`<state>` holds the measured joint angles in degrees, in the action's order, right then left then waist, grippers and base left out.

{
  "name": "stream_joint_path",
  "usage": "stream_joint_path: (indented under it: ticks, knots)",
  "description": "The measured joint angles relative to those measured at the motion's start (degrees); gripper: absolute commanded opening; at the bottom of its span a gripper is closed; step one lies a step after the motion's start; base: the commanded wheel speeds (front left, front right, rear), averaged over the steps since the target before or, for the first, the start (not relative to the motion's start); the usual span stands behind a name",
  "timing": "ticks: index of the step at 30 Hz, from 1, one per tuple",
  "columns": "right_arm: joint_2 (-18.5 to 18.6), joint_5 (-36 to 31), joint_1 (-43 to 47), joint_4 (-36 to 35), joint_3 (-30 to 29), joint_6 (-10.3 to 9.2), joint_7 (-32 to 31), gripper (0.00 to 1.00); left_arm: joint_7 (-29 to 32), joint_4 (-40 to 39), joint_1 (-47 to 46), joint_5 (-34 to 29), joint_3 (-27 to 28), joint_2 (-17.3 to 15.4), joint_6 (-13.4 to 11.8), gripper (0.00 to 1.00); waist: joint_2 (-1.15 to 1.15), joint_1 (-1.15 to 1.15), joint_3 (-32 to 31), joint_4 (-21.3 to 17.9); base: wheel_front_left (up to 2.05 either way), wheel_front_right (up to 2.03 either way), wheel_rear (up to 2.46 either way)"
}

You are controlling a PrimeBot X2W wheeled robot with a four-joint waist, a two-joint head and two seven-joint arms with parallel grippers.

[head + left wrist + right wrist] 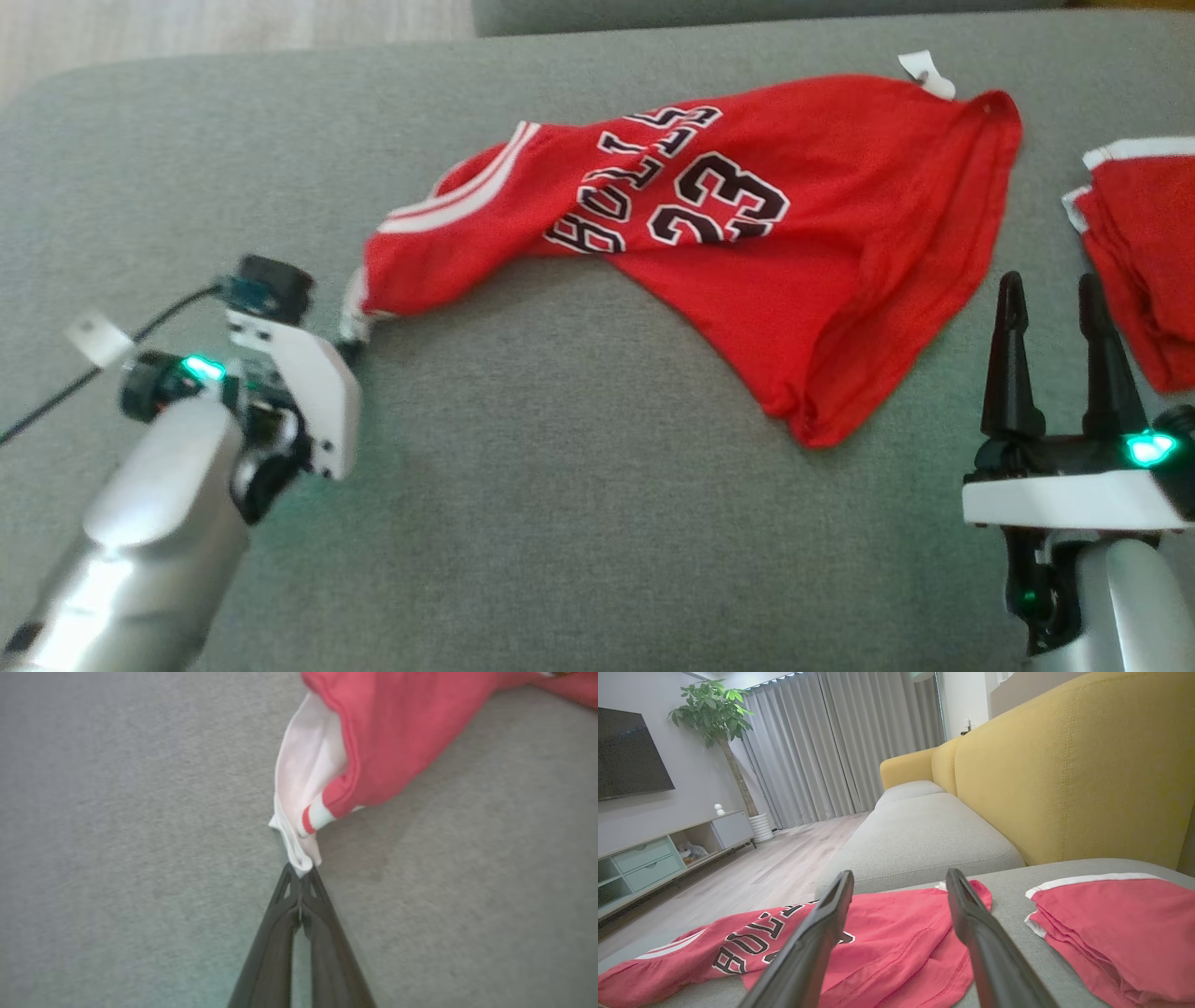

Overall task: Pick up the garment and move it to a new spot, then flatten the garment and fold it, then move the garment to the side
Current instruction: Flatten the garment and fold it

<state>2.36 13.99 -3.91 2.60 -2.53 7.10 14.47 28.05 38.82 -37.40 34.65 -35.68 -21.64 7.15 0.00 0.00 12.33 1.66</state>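
A red basketball jersey [747, 243] lies stretched across a grey sofa cushion [560, 523]. Its long axis runs on a slant, from the cushion's left side toward its far right corner. The left claw [301, 872] is clamped together on a bunched bit of white trim at the jersey's near-left end, and the cloth fans out from that pinch.

The right claw [1050, 285] stands near the cushion's front right edge with its two dark fingers apart and nothing between them. The jersey's loose hem lies just to its left and a little beyond, so the right arm is judged the nearer one to take that free end.

White-edged black lettering on the chest reads "BULLS" above the number "23", right way up from the robot's side. A small white tag [926, 75] sticks out at the far edge; its print is too small to read. A second red garment [1144, 261], folded, sits at the cushion's right edge, well apart from the jersey.
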Motion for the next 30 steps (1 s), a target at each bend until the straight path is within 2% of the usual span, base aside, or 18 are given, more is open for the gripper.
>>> stream_joint_path:
  ticks: [2,4,5,6,7,12,19,23,28,30]
  knots:
    - [0.0,0.0,0.21,0.18,-0.02,0.0,0.0,1.0,1.43,-3.91,1.48,2.14,-2.14,-0.85,0.04,0.0,0.0,0.0,-0.68,0.63,0.0,0.0,0.0]
    - [0.0,-0.04,0.6,0.29,-0.05,0.0,0.0,1.0,0.29,-7.95,2.91,3.28,-3.22,-2.07,0.45,0.0,0.0,0.0,-1.34,1.32,0.0,0.0,0.0]
    - [0.0,-0.05,0.88,0.33,-0.05,0.0,0.0,1.0,-1.31,-9.43,3.27,3.05,-3.19,-2.75,0.45,0.33,0.0,0.0,-1.69,1.67,0.0,0.0,0.0]
    - [0.0,-0.05,1.17,0.4,-0.05,0.0,0.0,1.0,-3.03,-10.6,3.43,2.63,-2.97,-3.46,0.31,0.89,0.0,0.0,-2.03,2.0,0.0,0.0,0.0]
    - [0.0,-0.05,1.32,0.64,-0.02,0.0,0.0,1.0,-4.8,-11.65,3.46,2.24,-2.45,-4.07,-0.45,1.0,0.0,0.0,-2.42,2.3,0.0,0.0,0.0]
    - [0.0,-0.05,1.7,0.81,0.03,0.0,0.01,1.0,-14.15,-17.9,5.11,-0.15,0.21,-4.69,-5.64,1.0,0.0,0.0,-4.17,3.84,0.0,0.0,0.0]
    - [0.0,-0.21,3.58,0.24,-0.38,0.0,0.01,1.0,-26.4,-25.32,13.16,-2.63,3.1,-4.03,-13.84,1.0,0.0,0.0,-5.92,5.85,0.0,0.0,0.0]
    - [0.0,-0.45,3.59,-0.25,-0.31,0.0,0.01,1.0,-33.4,-27.37,19.26,-3.37,4.08,-1.92,-17.45,1.0,0.0,0.0,-6.32,6.19,0.0,0.0,0.0]
    - [0.0,-1.31,3.69,-0.63,0.59,0.0,0.01,1.0,-37.86,-25.37,22.13,-4.6,3.25,-0.81,-17.59,1.0,0.0,0.0,-5.61,5.94,0.0,0.0,0.0]
    - [0.0,-1.71,3.69,-0.81,0.67,0.0,0.01,1.0,-37.86,-23.62,20.96,-5.84,2.34,-1.31,-16.38,1.0,0.0,0.0,-5.19,5.77,0.0,0.0,0.0]
